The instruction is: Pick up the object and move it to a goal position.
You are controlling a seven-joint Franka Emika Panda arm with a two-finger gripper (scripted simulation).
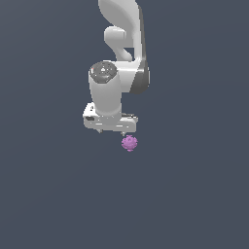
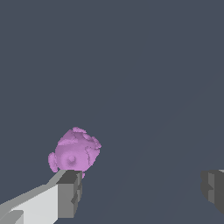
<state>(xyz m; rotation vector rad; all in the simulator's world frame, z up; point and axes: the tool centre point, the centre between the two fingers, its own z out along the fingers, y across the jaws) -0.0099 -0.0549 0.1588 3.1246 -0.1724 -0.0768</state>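
Purple-pink and knobbly, the object [image 1: 129, 143] sits on the plain dark grey counter [image 1: 48, 194] in the exterior view, just below the white gripper [image 1: 112, 131] and off toward the exterior view's right end of it. The arm [image 1: 121, 44] hangs down from above with its hand pointing straight at the surface. From this side the fingertips are tiny stubs under the hand, and the lump looks to lie outside the span between them, near the right-hand one, not centred under the palm.

From the wrist view the picture is clearer. The gripper [image 2: 142, 188] stands wide open, one grey finger pad [image 2: 69, 194] close by the object [image 2: 75, 149] and the other pad [image 2: 214, 186] well apart from it. Nothing is held. The lump rests just beyond the nearer pad, perhaps touching it, though I cannot say for sure, so the fingers do not straddle it yet.

It looks small and light, I'd guess, and stiff enough to pinch, but the bumps give uneven contact and a roundish body may roll or squirt out. Taking it across its widest middle, with the gripper first shifted to centre over it, seems the safest hold.
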